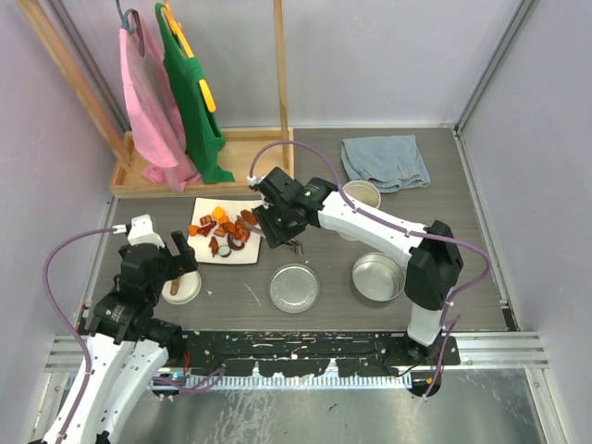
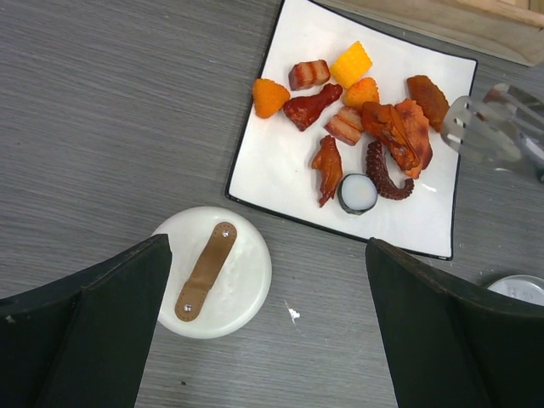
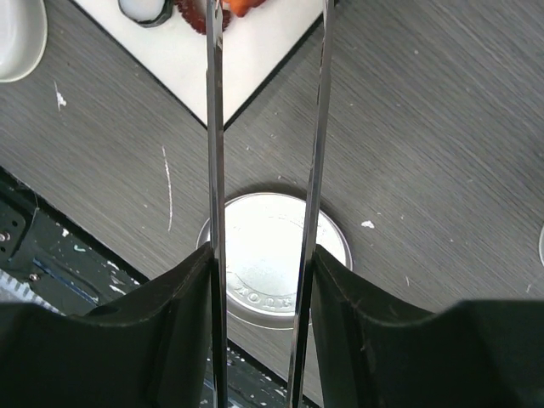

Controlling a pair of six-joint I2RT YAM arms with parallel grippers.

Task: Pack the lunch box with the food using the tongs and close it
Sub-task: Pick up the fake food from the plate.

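Top: my right arm [image 1: 370, 222] stretches left, right pincer [image 1: 276, 224] at the plate [image 1: 205, 253].
Left wrist: left pincer [image 2: 268, 331] spread wide, empty, above the white lid [image 2: 246, 280]; food [image 2: 387, 136] on plate.
Right wrist: right pincer clamps the tongs [image 3: 215, 127] by both 2 arms, tips over plate; steel lid [image 3: 263, 255] beneath.

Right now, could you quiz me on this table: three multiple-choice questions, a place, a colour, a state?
1. Where is the food? A in the steel tin; B on the white plate; C in the white tub.
2. What colour is the white lid's handle? A brown; B blue; C green.
3. What does the right gripper hold? A nothing; B a cloth; C the tongs.
Answers: B, all pieces lie there; A, the strap is brown; C, both tong arms run between its fingers.
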